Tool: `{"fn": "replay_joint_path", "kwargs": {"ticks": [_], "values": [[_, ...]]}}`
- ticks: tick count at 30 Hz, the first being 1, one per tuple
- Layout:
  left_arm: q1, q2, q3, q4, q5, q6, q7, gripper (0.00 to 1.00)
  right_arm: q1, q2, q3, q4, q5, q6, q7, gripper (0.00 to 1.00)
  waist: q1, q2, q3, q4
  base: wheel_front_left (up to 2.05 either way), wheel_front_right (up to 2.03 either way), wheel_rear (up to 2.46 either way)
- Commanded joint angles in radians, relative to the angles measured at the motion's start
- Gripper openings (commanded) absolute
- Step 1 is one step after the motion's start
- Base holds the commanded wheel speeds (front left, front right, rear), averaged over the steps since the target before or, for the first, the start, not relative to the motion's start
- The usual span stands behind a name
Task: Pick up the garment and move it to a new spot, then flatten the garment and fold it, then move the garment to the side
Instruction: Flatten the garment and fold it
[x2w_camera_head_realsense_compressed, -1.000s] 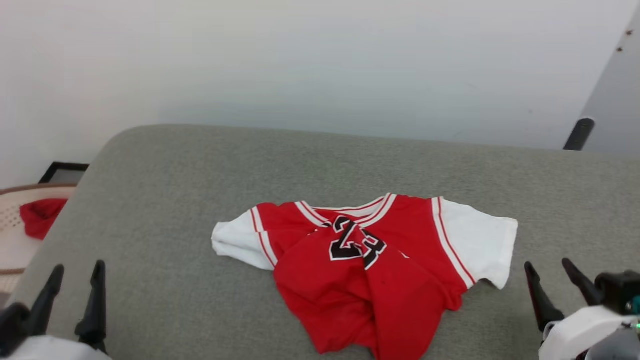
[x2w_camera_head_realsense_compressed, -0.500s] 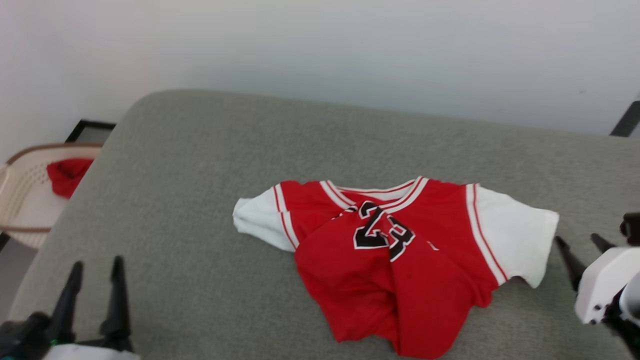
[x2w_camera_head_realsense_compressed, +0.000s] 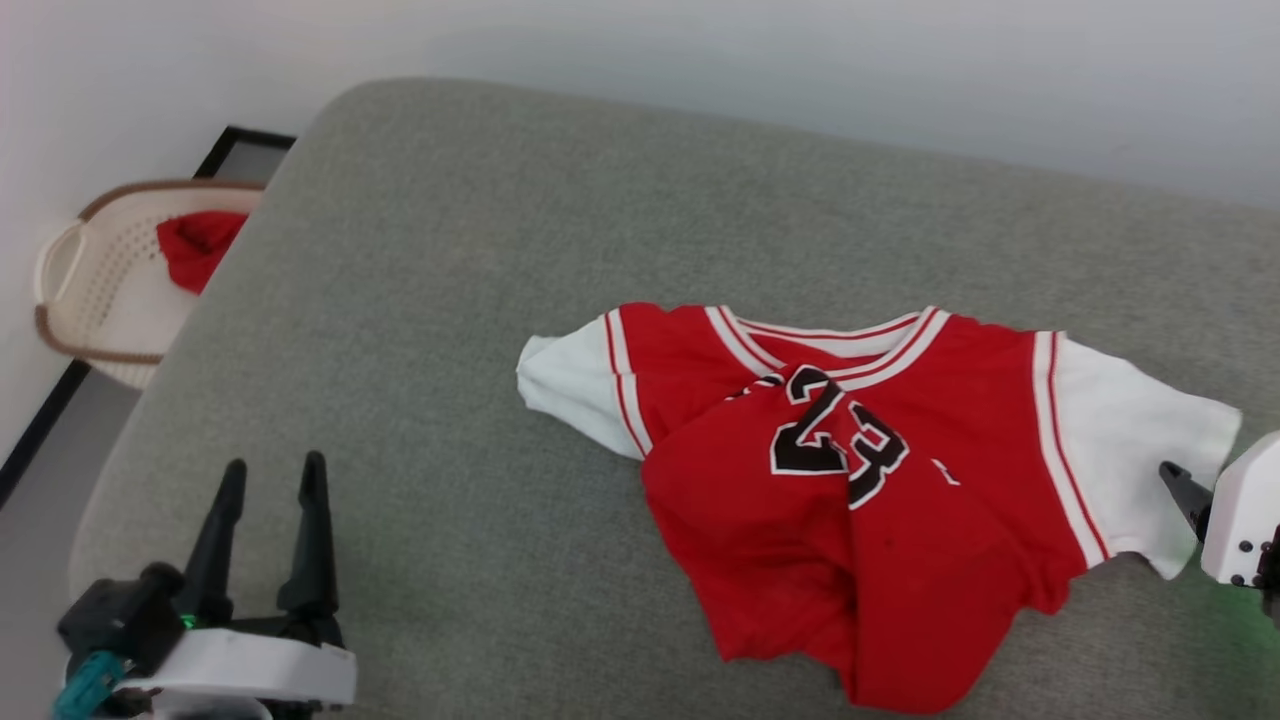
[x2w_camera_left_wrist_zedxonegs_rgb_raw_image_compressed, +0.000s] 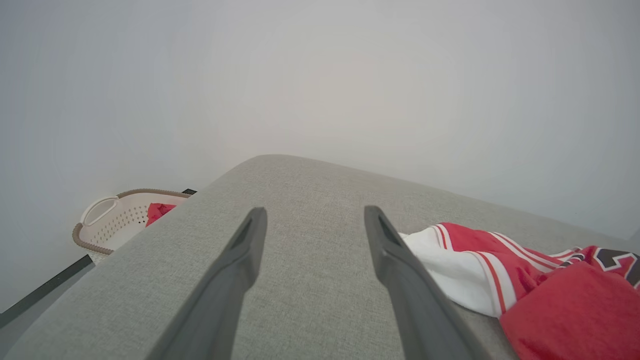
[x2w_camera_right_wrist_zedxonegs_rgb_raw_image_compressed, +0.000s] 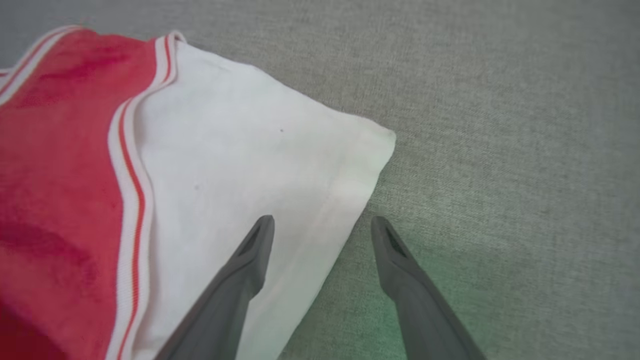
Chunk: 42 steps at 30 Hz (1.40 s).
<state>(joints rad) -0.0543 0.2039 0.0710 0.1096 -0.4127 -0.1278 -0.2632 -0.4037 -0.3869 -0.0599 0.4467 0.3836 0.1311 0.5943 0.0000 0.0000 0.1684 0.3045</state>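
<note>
Shirt: the garment (x2w_camera_head_realsense_compressed: 880, 480) lay crumpled on the grey cushion (x2w_camera_head_realsense_compressed: 480, 220), right of the middle in the head view, with its lower half flopped up over the chest.
Right claw: the right gripper (x2w_camera_right_wrist_zedxonegs_rgb_raw_image_compressed: 322, 220) hung wide open and empty over the outer edge of the white sleeve (x2w_camera_right_wrist_zedxonegs_rgb_raw_image_compressed: 240, 150), one finger above cloth and the other above bare cushion (a fair straddle for a pinch).
Left claw: the left gripper (x2w_camera_head_realsense_compressed: 274, 462) stood wide open, holding nothing, well apart from the other sleeve.
Step in hand: most likely the reach to pick the shirt up.
Doing it well: lower until the sleeve hem sits between the fingers, then catch both layers. Bringing the left claw to the other sleeve should lift the shirt evenly, without dragging.
Basket: the basket (x2w_camera_head_realsense_compressed: 90, 260) with a red scrap (x2w_camera_head_realsense_compressed: 195, 245) sat beyond the cushion's left end and was best ignored.
</note>
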Motion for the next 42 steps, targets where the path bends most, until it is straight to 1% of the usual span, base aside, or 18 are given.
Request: {"fn": "replay_joint_path", "kwargs": {"ticks": [1,6,9,10,11,15,24,33,37,39,40,41,42], "values": [[-0.01,-0.002,-0.008,0.0,0.005,-0.004,-0.001,1.0,-0.016,-0.001,-0.004,0.016,-0.007,-0.001,0.008,1.0,0.0,0.0,0.028,0.027,0.0,0.0,0.0],[-0.024,0.002,-0.033,-0.001,-0.011,-0.003,-0.001,1.0,-0.041,0.012,-0.023,0.111,-0.031,-0.001,0.046,1.0,0.0,0.0,0.044,0.041,0.0,0.0,0.0],[-0.025,0.004,-0.035,0.002,-0.019,-0.004,-0.001,1.0,-0.053,0.034,-0.029,0.157,-0.03,-0.001,0.068,1.0,0.0,0.0,0.05,0.044,0.0,0.0,0.0],[-0.026,0.004,-0.035,0.002,-0.022,-0.004,-0.001,1.0,-0.059,0.035,-0.031,0.167,-0.037,-0.001,0.064,0.44,0.0,0.0,0.051,0.045,0.0,0.0,0.0],[-0.025,0.005,-0.034,0.004,-0.023,-0.004,-0.001,1.0,-0.064,0.038,-0.04,0.181,-0.044,-0.001,0.06,0.0,0.0,0.0,0.052,0.044,0.0,0.0,0.0],[-0.018,0.007,-0.031,0.005,-0.026,-0.004,-0.001,1.0,-0.081,0.038,-0.043,0.2,-0.046,-0.001,0.047,0.0,0.0,0.0,0.047,0.042,0.0,0.0,0.0],[0.0,0.007,-0.022,0.005,-0.028,-0.004,-0.001,1.0,-0.1,-0.035,-0.049,0.193,-0.039,-0.001,-0.012,0.0,0.0,0.0,0.016,0.009,0.0,0.0,0.0],[0.009,0.024,-0.042,0.007,-0.033,-0.004,-0.001,1.0,-0.08,-0.118,-0.07,0.2,-0.033,-0.001,-0.063,0.0,0.0,0.0,0.007,-0.023,0.0,0.0,0.0],[0.002,0.032,-0.052,0.008,-0.037,-0.004,-0.001,1.0,-0.086,-0.138,-0.09,0.23,-0.034,-0.001,-0.089,0.0,0.0,0.0,0.012,-0.032,0.0,0.0,0.0],[-0.004,0.035,-0.057,0.009,-0.039,-0.004,-0.001,1.0,-0.091,-0.136,-0.09,0.25,-0.039,-0.001,-0.096,0.0,0.0,0.0,0.014,-0.035,0.0,0.0,0.0],[-0.005,0.037,-0.058,0.01,-0.041,-0.004,-0.001,1.0,-0.093,-0.134,-0.09,0.256,-0.044,-0.001,-0.102,0.05,0.0,0.0,0.015,-0.037,0.0,0.0,0.0],[-0.008,0.038,-0.059,0.01,-0.042,-0.004,-0.001,1.0,-0.098,-0.132,-0.093,0.262,-0.042,-0.001,-0.108,0.42,0.0,0.0,0.016,-0.038,0.0,0.0,0.0],[-0.01,0.04,-0.062,0.01,-0.043,-0.004,-0.001,1.0,-0.103,-0.129,-0.093,0.269,-0.04,-0.001,-0.116,0.68,0.0,0.0,0.018,-0.04,0.0,0.0,0.0]]}}
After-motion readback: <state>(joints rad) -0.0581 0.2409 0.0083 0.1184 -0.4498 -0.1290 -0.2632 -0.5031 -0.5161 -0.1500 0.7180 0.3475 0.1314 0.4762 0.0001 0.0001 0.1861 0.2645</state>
